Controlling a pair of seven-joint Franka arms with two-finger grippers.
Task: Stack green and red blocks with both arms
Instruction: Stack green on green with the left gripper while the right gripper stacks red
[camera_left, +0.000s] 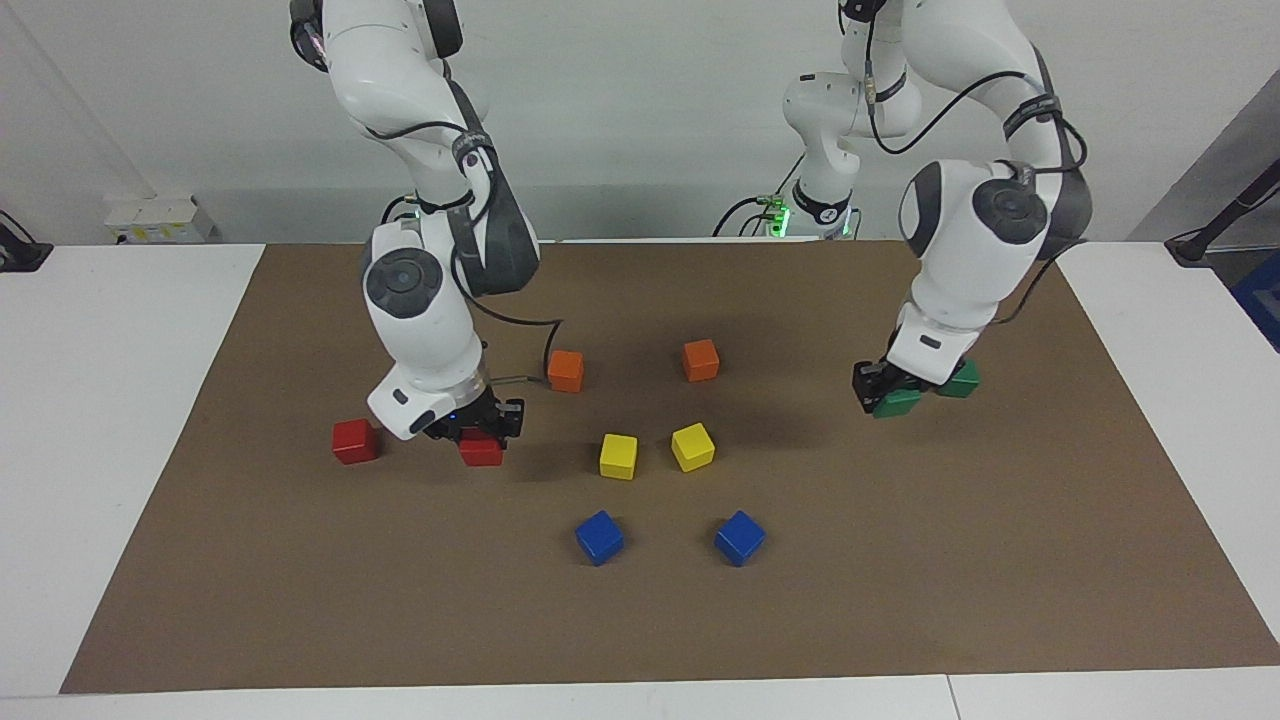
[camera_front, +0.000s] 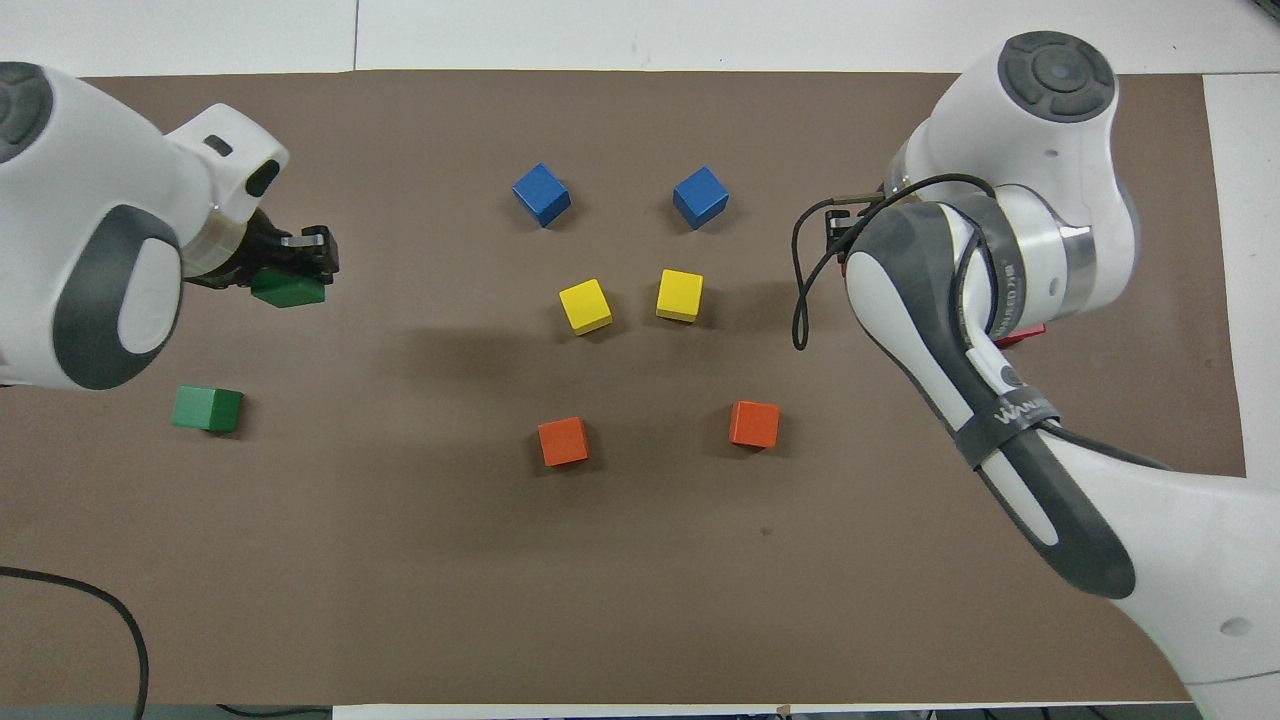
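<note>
Left hand (camera_left: 893, 393) is pinching 1 green block (camera_left: 897, 403); the other green block (camera_left: 961, 379) is lying just beside it, nearer the robots. Right hand (camera_left: 480, 428) is pinching 1 red block (camera_left: 481, 449), its mate (camera_left: 355, 441) beside it toward the table's end.

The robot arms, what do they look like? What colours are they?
Both arms are big, white and rounded, with dark grey round caps on the joints and dark grey panels. Black cables loop along them, held by straps. The left gripper and right gripper are small, black and two-fingered. The right arm's grey panel has white lettering.
</note>
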